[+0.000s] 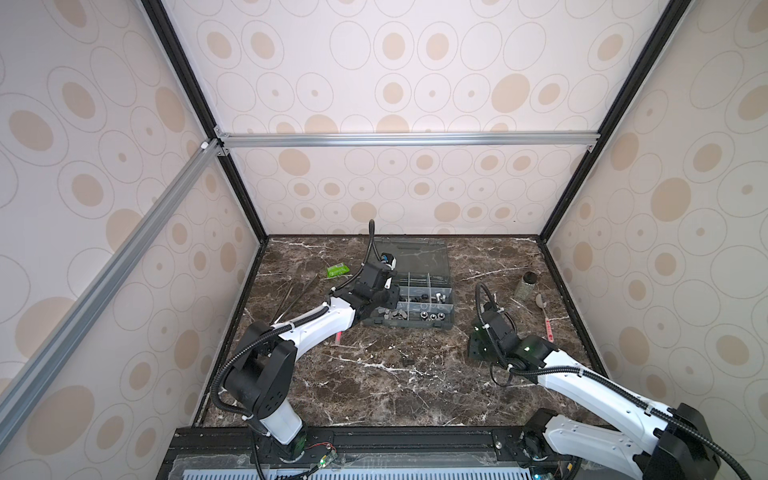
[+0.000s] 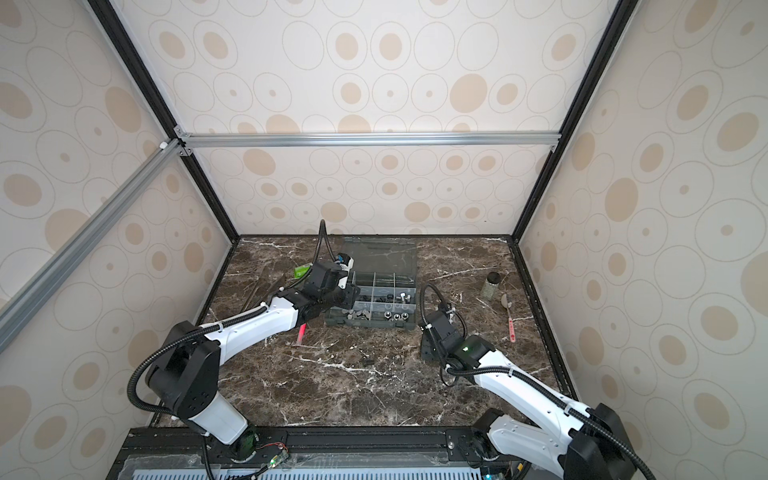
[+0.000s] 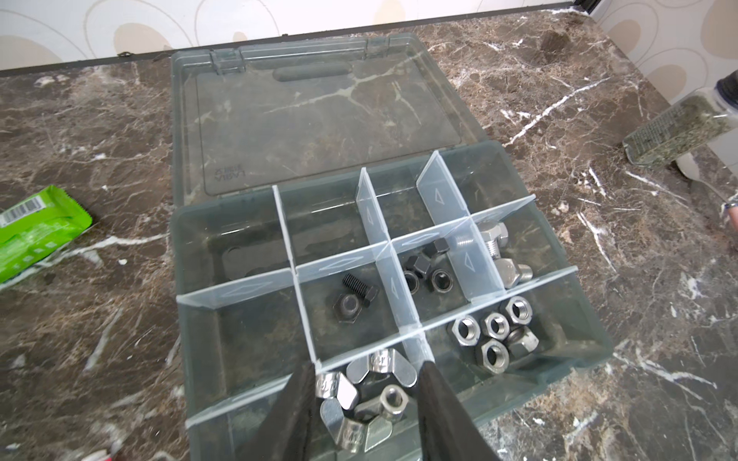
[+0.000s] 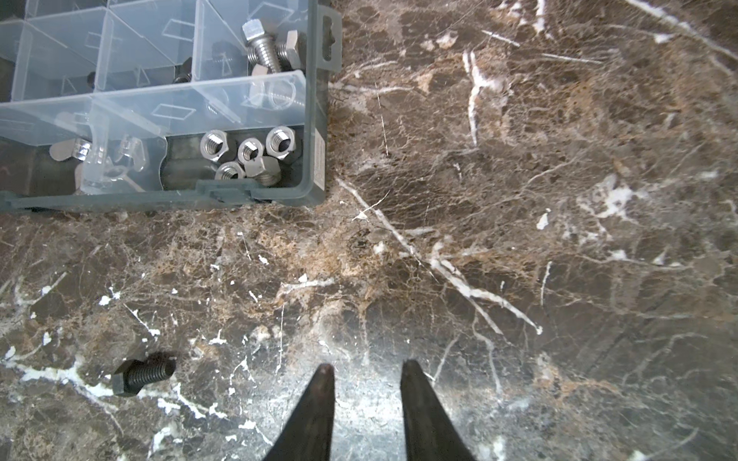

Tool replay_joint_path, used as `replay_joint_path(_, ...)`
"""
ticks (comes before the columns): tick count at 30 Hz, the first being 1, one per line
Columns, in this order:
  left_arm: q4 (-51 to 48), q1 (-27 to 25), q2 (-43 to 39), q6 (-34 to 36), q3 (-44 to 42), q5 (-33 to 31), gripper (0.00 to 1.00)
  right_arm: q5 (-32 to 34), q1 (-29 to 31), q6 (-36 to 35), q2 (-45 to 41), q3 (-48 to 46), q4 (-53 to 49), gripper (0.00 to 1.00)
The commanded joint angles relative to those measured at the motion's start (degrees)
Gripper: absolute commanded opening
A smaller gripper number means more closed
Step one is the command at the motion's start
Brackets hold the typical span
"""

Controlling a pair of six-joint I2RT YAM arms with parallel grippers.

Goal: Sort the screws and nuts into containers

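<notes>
The grey box (image 1: pixel 407 327) is set on the table (image 1: pixel 374 395), with its lid (image 3: pixel 319 119) laid open flat behind it. The left claw (image 3: pixel 367 367) is held over the front row of compartments (image 3: pixel 347 223), with its jaws apart and nothing clamped between them. Below the fingers (image 3: pixel 295 399), a heap of silver wing nuts (image 3: pixel 359 393) is seen in a front compartment. One of them lies close against a finger, but whether it is touched cannot be told. Five silver hex nuts (image 3: pixel 495 331) are gathered in the front corner compartment beside it. In the row behind, silver screws (image 3: pixel 495 243) are kept in the end compartment and black nuts (image 3: pixel 427 273) in the next. A black screw (image 3: pixel 357 285) is paired with another in the compartment after that.

The right claw (image 4: pixel 367 367) is held low over bare table, near the front corner of the box. Its jaws are apart and nothing is held between them. A loose black screw (image 4: pixel 141 375) is seen lying on its side on the table, apart from the box and off to one side of the right claw, untouched. In both top views it is found between the two arms (image 1: pixel 408 362).

A small jar (image 1: pixel 525 286) and a spoon (image 1: pixel 540 300) are placed to the right of the box. A green packet (image 1: pixel 337 271) and tweezers (image 1: pixel 299 295) are placed to its left.
</notes>
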Motion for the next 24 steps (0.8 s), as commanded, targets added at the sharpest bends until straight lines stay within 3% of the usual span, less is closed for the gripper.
replay_joint_path(1, 0.49, 0.92, -1.62, -0.54, -0.64, -1.46, 0.43, -0.62, 1.01, 2.23, 1.48, -0.72, 2.32, 0.34)
replay_joint_path(24, 0.76, 2.79, -15.08, -1.93, -13.35, -5.37, 0.45, -4.58, 15.1, 5.27, 25.7, 11.8, 9.48, 0.42)
